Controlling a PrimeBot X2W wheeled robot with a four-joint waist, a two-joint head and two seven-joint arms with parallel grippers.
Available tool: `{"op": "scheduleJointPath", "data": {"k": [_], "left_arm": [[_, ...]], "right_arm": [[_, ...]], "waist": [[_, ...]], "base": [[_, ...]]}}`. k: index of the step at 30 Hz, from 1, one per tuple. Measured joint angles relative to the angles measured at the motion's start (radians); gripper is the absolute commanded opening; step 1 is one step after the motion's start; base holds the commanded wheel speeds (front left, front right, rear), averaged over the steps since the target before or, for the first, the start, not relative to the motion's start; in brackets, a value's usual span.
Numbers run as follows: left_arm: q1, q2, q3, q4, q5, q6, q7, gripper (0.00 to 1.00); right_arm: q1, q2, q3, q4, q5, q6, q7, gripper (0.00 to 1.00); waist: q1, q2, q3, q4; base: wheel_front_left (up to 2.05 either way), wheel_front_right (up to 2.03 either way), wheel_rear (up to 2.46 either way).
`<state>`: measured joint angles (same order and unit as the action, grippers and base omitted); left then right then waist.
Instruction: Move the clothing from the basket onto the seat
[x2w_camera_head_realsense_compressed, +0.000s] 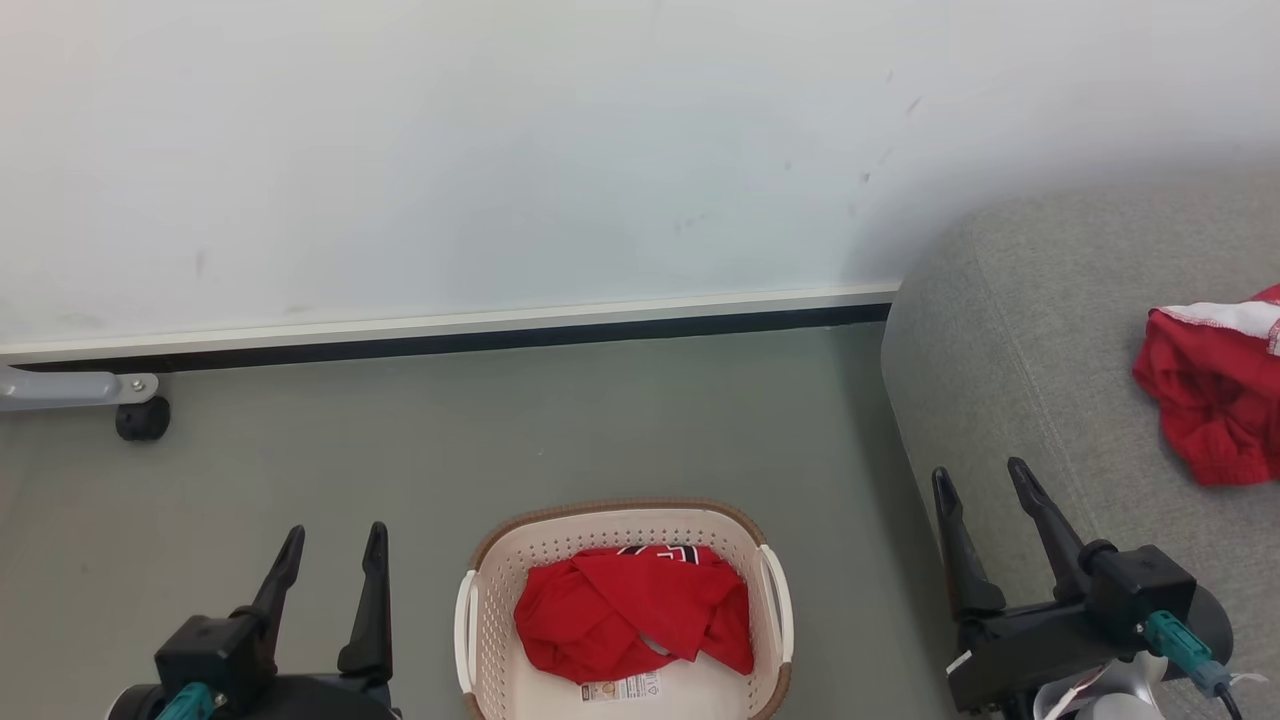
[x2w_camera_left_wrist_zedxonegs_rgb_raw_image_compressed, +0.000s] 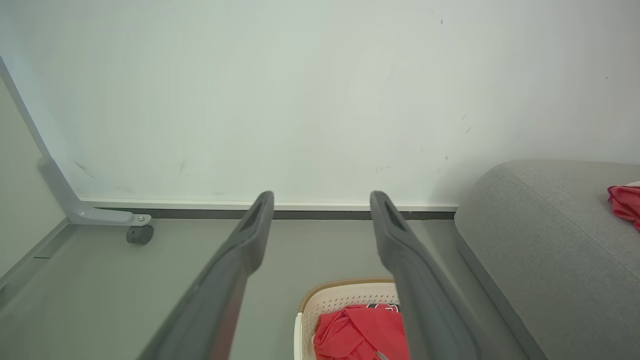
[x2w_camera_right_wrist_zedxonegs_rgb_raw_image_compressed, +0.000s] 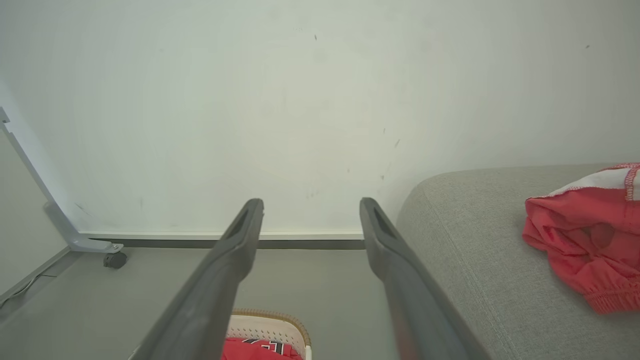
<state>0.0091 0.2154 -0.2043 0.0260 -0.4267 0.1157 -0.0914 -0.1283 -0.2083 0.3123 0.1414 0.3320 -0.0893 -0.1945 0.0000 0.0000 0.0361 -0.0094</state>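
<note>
Red jersey (x2w_camera_head_realsense_compressed: 632, 610) sits bunched in the basket (x2w_camera_head_realsense_compressed: 615, 507), so with left gripper (x2w_camera_head_realsense_compressed: 337, 528) and right gripper (x2w_camera_head_realsense_compressed: 978, 467) both wide open and empty, I'd pinch a raised fold and lift it clear before swinging to the seat (x2w_camera_head_realsense_compressed: 1040, 400).

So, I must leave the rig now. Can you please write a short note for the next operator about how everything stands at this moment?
Grippers: the left gripper is open and empty, above the floor to the left of the basket. The right gripper is open and empty, by the edge of the seat.
Done: one red-and-white garment lies on the seat.
Left: the red jersey is crumpled in the basket and must go onto the seat.
</note>
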Motion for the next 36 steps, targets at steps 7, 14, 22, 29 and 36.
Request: {"op": "scheduleJointPath", "data": {"k": [7, 14, 22, 29, 36], "left_arm": [[0.005, -0.005, 0.011, -0.010, 0.006, 0.007, 0.000, 1.00], [0.005, -0.007, 0.016, -0.011, 0.008, 0.007, 0.002, 1.00], [0.005, -0.009, 0.026, -0.036, 0.023, 0.008, 0.003, 1.00], [-0.001, -0.002, 0.016, -0.051, 0.057, 0.008, 0.011, 1.00], [-0.042, 0.009, -0.001, -0.046, 0.071, 0.006, 0.014, 1.00]], "right_arm": [[0.005, -0.001, 0.000, -0.032, -0.007, -0.008, 0.016, 1.00], [0.018, -0.001, -0.004, -0.054, -0.007, -0.009, 0.031, 1.00], [0.023, -0.004, -0.009, -0.102, -0.015, -0.017, 0.050, 1.00], [0.019, -0.004, -0.013, -0.169, -0.025, -0.018, 0.062, 1.00], [-0.035, 0.004, -0.009, -0.228, -0.048, -0.025, 0.074, 1.00]], "waist": [[0.0000, 0.0000, 0.005, -0.007], [0.0000, 0.0000, 0.008, -0.011], [0.0000, 0.0000, 0.031, -0.012], [0.0000, 0.0000, 0.082, -0.016], [0.0001, 0.0001, 0.164, -0.027]], "base": [[0.00, 0.00, 0.00], [0.00, 0.00, 0.00], [0.00, 0.00, 0.00], [0.00, 0.00, 0.00], [0.00, 0.00, 0.00]]}}
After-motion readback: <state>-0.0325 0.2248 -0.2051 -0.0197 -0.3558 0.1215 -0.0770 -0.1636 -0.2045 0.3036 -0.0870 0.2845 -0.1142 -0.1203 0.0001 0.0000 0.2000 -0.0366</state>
